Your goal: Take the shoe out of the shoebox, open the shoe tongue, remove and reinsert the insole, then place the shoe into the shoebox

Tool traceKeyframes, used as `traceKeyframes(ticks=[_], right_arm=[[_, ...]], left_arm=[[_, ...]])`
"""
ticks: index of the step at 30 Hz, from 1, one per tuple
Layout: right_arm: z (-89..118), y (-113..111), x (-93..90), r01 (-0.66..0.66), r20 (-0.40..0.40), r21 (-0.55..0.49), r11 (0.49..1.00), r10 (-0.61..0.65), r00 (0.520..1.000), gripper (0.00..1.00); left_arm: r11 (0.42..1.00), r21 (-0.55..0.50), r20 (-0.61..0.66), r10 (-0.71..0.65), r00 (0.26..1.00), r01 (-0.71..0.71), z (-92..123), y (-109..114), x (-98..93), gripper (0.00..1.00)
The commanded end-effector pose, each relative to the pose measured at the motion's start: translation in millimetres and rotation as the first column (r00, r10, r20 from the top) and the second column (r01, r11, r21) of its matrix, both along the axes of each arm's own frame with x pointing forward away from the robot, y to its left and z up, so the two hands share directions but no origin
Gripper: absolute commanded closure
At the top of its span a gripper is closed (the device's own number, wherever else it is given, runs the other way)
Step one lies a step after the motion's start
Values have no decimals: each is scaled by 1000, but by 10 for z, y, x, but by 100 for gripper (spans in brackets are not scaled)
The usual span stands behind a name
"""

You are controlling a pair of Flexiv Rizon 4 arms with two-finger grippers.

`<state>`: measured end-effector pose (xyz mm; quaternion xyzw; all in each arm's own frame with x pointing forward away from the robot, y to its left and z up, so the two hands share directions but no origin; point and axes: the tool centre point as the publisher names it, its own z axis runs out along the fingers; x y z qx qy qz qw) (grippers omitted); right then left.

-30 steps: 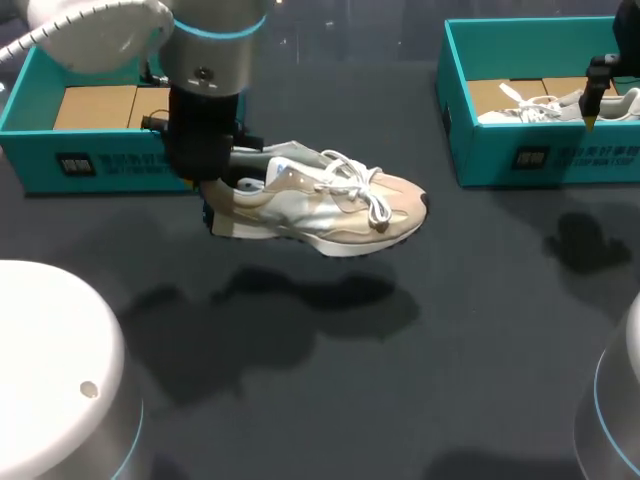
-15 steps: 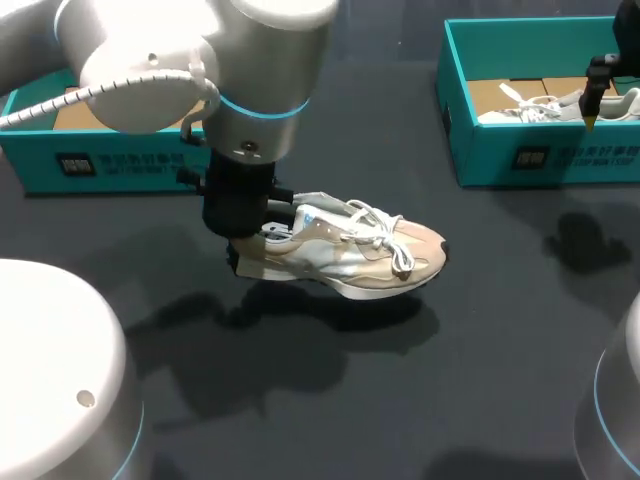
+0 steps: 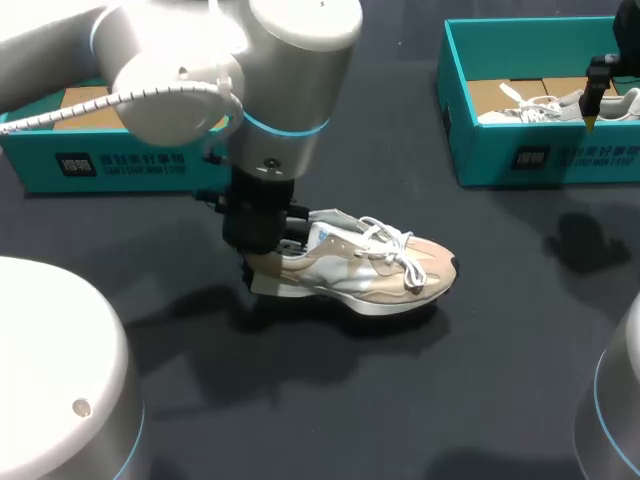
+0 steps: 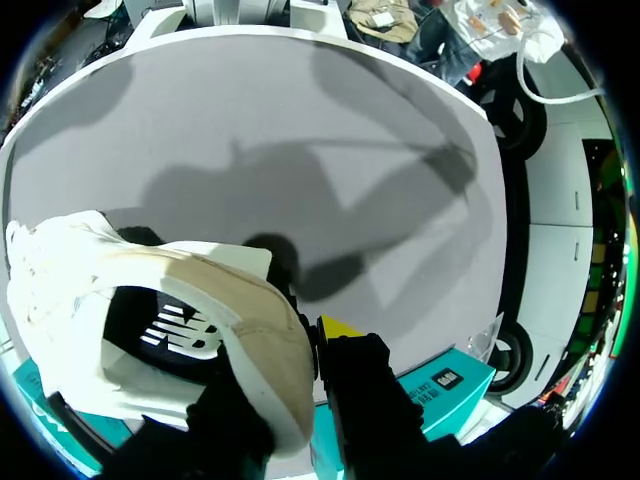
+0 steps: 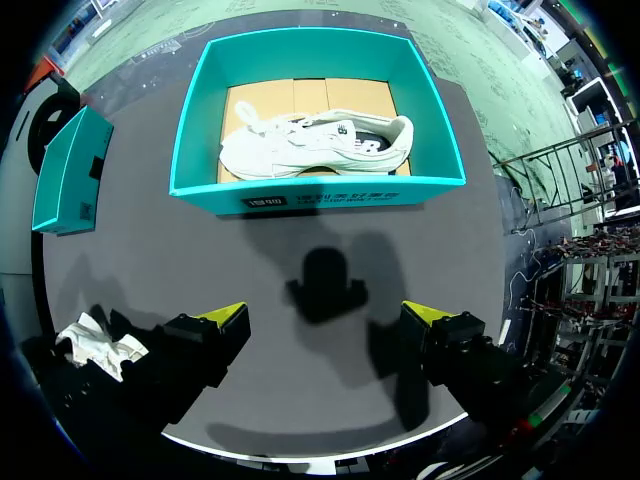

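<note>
A beige and white shoe (image 3: 365, 270) with white laces hangs level over the middle of the dark table (image 3: 500, 360), its sole still above the surface and its toe pointing right. My left gripper (image 3: 268, 255) is shut on the shoe's heel collar. In the left wrist view the heel (image 4: 255, 330) sits between the fingers of the left gripper (image 4: 300, 350), with the dark insole (image 4: 165, 330) showing inside. My right gripper (image 5: 325, 320) hangs open and empty over the table in front of the right teal shoebox (image 5: 320, 192); in the head view the right gripper (image 3: 592, 105) is at the far right.
The right shoebox (image 3: 530, 150) holds a second, white shoe (image 3: 535, 105), also seen as the white shoe (image 5: 320, 145) in the right wrist view. Another teal shoebox (image 3: 110, 160) with a cardboard floor stands at the back left, behind my left arm.
My left arm has carried the shoe from beside the left shoebox down and rightwards to above the table's middle. The right arm has not moved.
</note>
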<state>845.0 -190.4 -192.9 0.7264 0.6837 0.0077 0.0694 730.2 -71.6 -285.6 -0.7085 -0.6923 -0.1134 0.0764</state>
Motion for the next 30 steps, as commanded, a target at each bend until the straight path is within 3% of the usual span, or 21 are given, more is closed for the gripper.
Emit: traceKeyframes(ticks=[1, 13, 30], right_arm=[[-2, 1, -4, 0, 0, 0, 1000, 0, 1000, 0], [-2, 1, -4, 0, 0, 0, 1000, 0, 1000, 0], [-2, 1, -4, 0, 0, 0, 1000, 0, 1000, 0]], left_arm=[[1000, 27, -2, 5, 1000, -5, -280, -263, 23, 100], [1000, 4, 9, -19, 1000, 19, -618, -529, -44, 100], [999, -11, 5, -30, 1000, 30, -902, -610, 14, 100]])
